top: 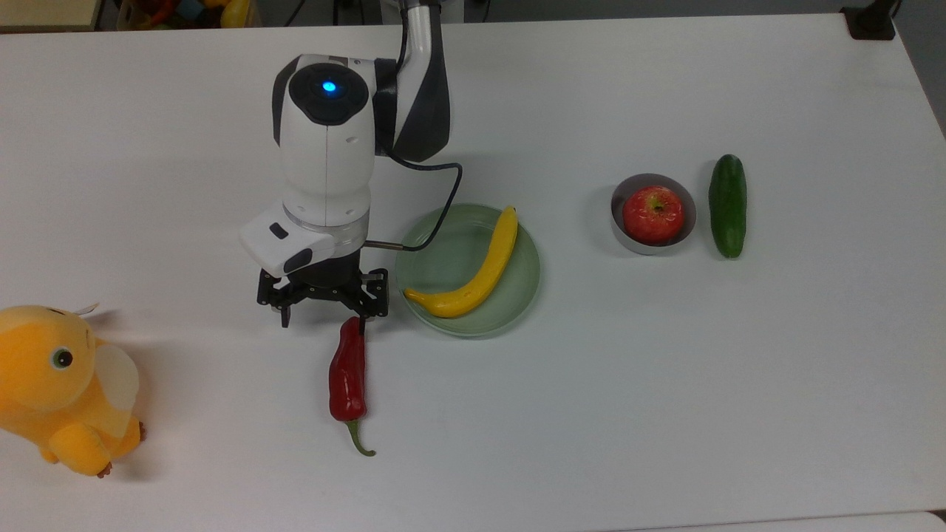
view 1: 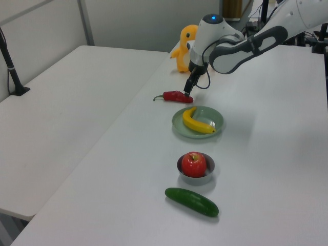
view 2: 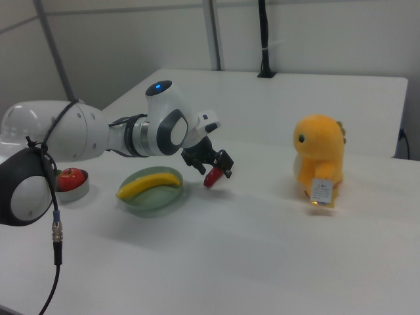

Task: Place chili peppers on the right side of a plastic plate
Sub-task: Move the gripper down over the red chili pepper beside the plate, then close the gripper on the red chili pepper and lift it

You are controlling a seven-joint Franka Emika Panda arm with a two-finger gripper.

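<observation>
One glossy, wrinkled red chili (top: 347, 373) lies beside one round mint plate (top: 448, 247) holding one curved banana (top: 473, 270). The gripper (top: 324, 321), spread wide, grasps nothing.

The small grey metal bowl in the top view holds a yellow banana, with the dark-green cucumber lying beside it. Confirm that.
Not quite. In the top view the small grey metal bowl holds a red apple, not a banana. The yellow banana lies in the pale mint-green plastic plate. The dark-green cucumber does lie beside the bowl.
</observation>
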